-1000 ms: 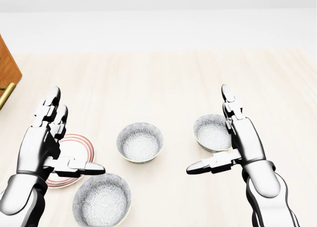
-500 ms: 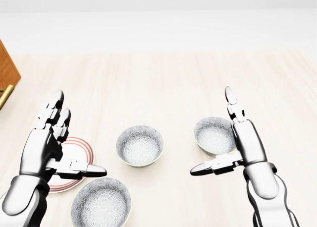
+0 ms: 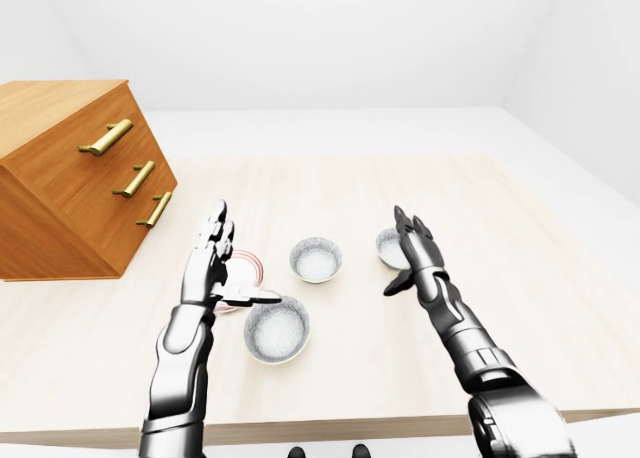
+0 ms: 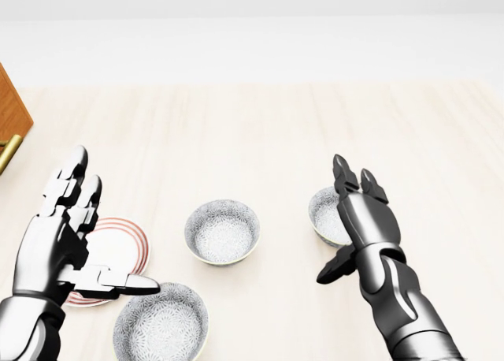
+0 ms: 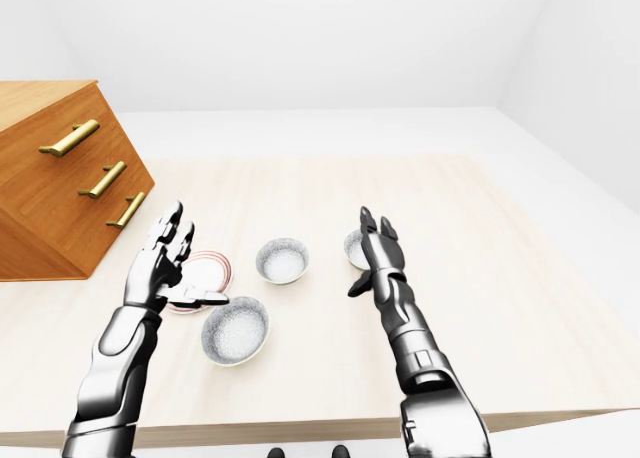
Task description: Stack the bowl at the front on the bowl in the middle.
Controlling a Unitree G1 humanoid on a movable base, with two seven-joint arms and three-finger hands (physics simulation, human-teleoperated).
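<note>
I'm only at the approach: my left hand (image 4: 67, 235) hovers with fingers spread, grasping nothing, over the striped plate, which sits untouched behind the front bowl, so next I must grasp its rim.

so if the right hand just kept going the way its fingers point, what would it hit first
Probably the right-hand bowl. The right hand, open, points up the head view and already overlaps that bowl's rim. Its height above the bowl is unclear, so it might pass over onto bare table.
</note>
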